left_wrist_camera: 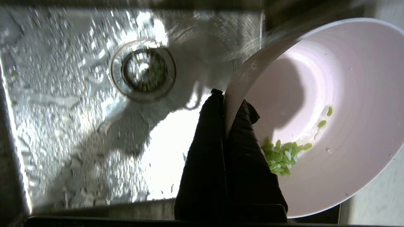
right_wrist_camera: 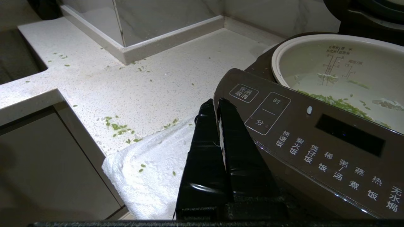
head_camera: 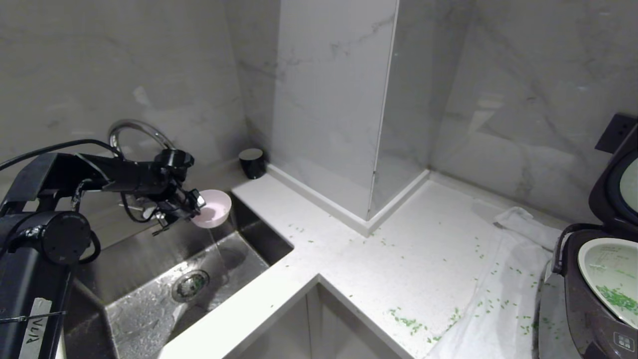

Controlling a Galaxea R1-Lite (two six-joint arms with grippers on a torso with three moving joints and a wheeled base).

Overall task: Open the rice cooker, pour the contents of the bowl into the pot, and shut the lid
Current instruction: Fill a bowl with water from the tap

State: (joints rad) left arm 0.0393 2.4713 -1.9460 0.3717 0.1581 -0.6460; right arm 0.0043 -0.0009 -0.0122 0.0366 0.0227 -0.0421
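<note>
A wet steel sink [head_camera: 149, 299] with a round drain [head_camera: 190, 284] sits left of the white countertop [head_camera: 349, 249]. A curved faucet [head_camera: 137, 128] stands behind it. A white towel [head_camera: 498, 299] lies on the countertop.

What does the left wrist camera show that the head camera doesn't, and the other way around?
Only the left wrist view shows a few green bits clustered inside the bowl beside the fingers pinching its rim.

Only the head view shows the open rice cooker, green bits in its pot, the raised lid, the white towel and scattered bits on the counter.

Both show the left gripper holding the bowl over the wet sink with its drain.
</note>
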